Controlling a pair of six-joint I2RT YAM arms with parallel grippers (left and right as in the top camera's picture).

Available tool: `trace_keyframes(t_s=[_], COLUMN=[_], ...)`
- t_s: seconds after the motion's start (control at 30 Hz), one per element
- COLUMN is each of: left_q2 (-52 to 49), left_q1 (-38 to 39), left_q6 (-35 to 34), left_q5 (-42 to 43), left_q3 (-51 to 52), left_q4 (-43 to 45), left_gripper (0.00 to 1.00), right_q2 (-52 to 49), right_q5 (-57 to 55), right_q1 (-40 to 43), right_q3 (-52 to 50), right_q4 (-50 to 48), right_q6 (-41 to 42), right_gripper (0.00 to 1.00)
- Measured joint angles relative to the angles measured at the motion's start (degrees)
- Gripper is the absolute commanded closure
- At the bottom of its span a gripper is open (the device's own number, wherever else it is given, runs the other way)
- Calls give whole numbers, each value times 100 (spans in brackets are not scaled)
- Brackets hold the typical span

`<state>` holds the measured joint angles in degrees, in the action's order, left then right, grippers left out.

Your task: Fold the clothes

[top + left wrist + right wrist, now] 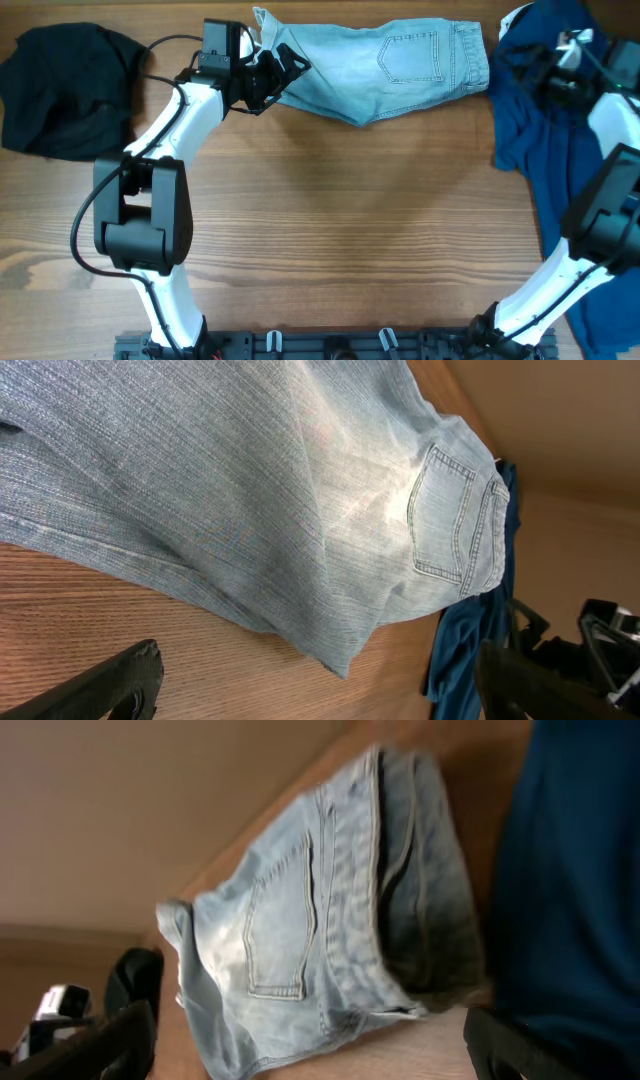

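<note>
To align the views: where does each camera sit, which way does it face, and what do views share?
Overhead: above the table, looking down; both arms show.
Left wrist: by the denim shorts' leg end, facing the waistband; own fingers at the bottom corners.
Right wrist: at the waistband end, facing the left gripper; own fingers below.
Shared by all: the back pocket.

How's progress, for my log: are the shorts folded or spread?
Folded in half: shorts show one back pocket; waistband lies doubled.
</note>
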<state>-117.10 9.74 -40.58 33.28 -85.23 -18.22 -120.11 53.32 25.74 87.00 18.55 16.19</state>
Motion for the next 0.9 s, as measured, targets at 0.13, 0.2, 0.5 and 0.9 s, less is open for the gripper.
trace_keyframes(t_s=[0.13, 0.2, 0.5, 0.9], left_q2=[0, 0, 0, 0], left_q1=[0, 0, 0, 0], left_q6=[0, 0, 39, 426], left_q5=[0, 0, -20, -39], left_q3=[0, 0, 0, 0], left_q4=[0, 0, -603, -619], left_gripper=[1, 1, 1, 0], right_q2=[2, 2, -28, -1379], right_q5=[199, 240, 44, 2358], right_q1=[-39, -221, -953, -177], right_q3=[4, 4, 4, 15], right_q4=[48, 66, 33, -2673], right_q6=[-155, -247, -240, 1217], right_gripper=[0, 1, 1, 0])
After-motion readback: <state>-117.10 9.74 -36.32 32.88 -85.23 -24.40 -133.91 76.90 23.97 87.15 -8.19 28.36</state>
